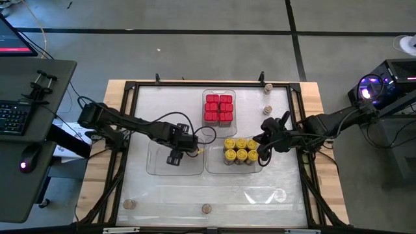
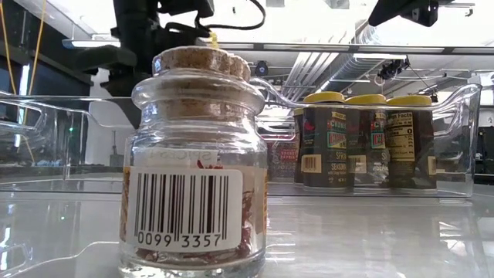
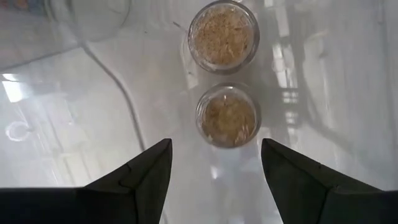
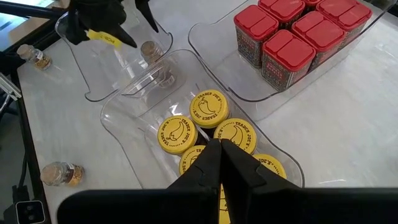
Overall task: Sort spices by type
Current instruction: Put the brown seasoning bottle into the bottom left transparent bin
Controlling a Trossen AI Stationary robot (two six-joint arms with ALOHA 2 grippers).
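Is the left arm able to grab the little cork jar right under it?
Probably yes. The left gripper hangs open over the clear tray, and the nearer cork jar sits just ahead of its fingers with nothing on top. The second jar stands close behind, so there is little room.

Red boxes (image 1: 218,108), yellow-lidded jars (image 1: 241,151)
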